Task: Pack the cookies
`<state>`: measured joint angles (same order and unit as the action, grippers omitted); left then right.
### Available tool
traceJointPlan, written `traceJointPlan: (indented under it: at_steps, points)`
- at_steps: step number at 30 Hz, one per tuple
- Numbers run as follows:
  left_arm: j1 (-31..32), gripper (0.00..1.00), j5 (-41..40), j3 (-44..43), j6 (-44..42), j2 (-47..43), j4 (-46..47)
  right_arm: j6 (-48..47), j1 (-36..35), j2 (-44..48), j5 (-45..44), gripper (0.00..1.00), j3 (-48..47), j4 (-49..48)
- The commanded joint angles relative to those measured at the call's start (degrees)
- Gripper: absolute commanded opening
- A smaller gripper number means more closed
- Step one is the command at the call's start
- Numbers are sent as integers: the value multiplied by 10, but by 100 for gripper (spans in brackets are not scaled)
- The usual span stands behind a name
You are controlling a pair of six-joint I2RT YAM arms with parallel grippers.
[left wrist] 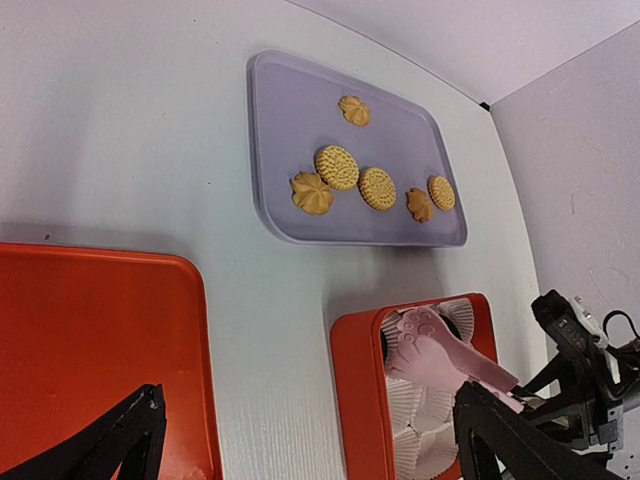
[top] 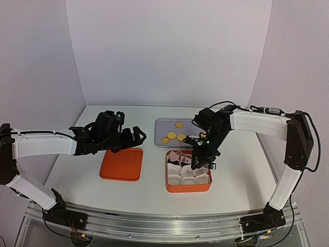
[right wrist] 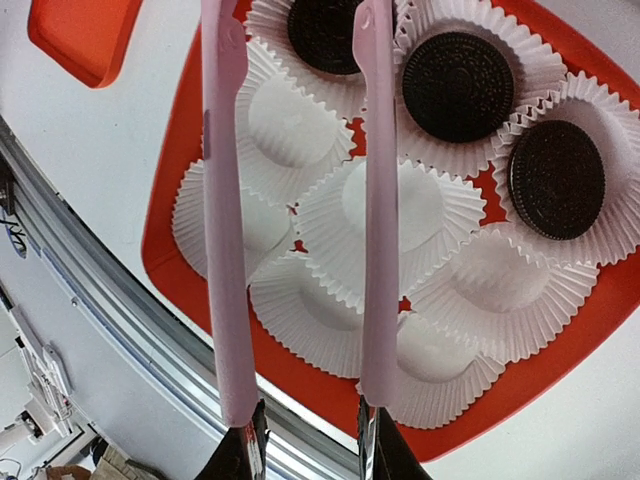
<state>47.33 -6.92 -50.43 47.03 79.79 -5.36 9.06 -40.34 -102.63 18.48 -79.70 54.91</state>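
Note:
Six golden-yellow cookies (top: pixel 171 135) lie on a grey tray (top: pixel 162 126), also in the left wrist view (left wrist: pixel 337 167). Three black cookies (right wrist: pixel 457 87) sit in white paper cups along the far row of the orange box (top: pixel 187 186). My right gripper (top: pixel 200 154) is shut on pink tongs (right wrist: pixel 225 250), whose arms stand apart over the box. Their paw-shaped tips (left wrist: pixel 430 345) hover by the far-left cup with a black cookie in it. My left gripper (top: pixel 131 136) is open and empty above the orange lid (top: pixel 122 164).
The other cups (right wrist: pixel 395 210) in the box hold nothing. The lid (left wrist: pixel 90 340) lies left of the box, the tray (left wrist: pixel 290 110) behind it. A metal rail (right wrist: pixel 90 300) runs along the table's near edge. White walls close in the back and sides.

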Motion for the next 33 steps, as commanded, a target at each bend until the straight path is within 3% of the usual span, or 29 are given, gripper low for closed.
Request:
traceJointPlan:
  at_steps: [1,7,12,26,33]
  points:
    - [1,100,7,-15,0,-1,21,-12,-3,58,49,27,-9,1]
    - [1,100,6,-15,-1,-3,23,-14,-3,114,60,26,-2,3]
    - [1,100,4,-18,-6,-2,22,-18,-2,136,-50,26,-40,11]
    - [1,100,-19,-31,-7,-6,-9,-38,55,-129,-185,26,-294,113]
    - [1,100,-21,-34,-6,-2,-17,-63,68,-202,-210,29,-341,141]
